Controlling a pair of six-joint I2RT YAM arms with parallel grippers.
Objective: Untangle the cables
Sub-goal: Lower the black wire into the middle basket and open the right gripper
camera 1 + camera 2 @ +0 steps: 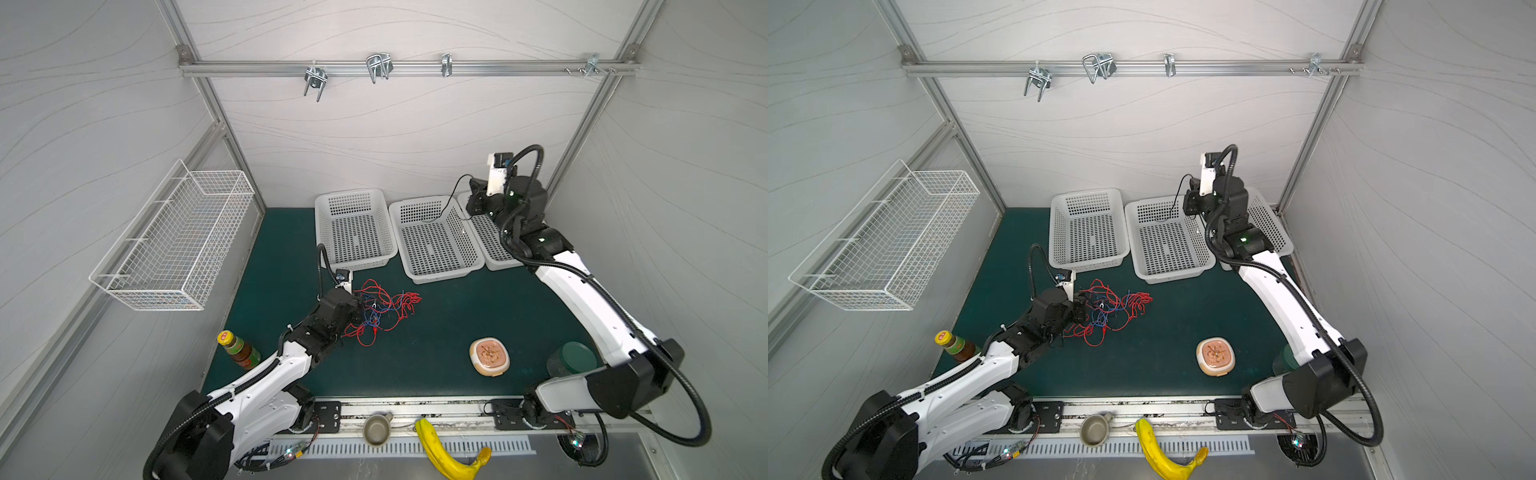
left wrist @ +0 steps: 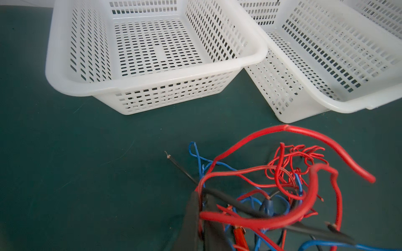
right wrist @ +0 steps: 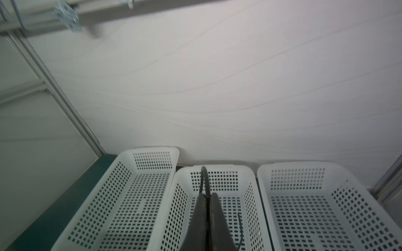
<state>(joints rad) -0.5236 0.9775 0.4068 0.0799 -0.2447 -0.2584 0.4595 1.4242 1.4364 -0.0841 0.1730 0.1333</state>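
Dark green tabletop (image 1: 436, 332) inside white-panelled booth; white perforated plastic baskets (image 3: 293, 165) lined along far edge. Loose tangle of thin red, blue and black cables (image 1: 384, 309) left of centre, just before leftmost basket (image 1: 357, 264). Left gripper (image 2: 202, 194) low at tangle's left side, jaws closed on strands; which strand, unclear. Right gripper (image 3: 207, 195) raised near far right corner, jaws pinched on single thin black cable (image 3: 203, 168), loose end drooping into middle basket (image 3: 228, 167).

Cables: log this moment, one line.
left gripper: shut in red-blue tangle | right gripper: shut on black cable dangling into middle basket
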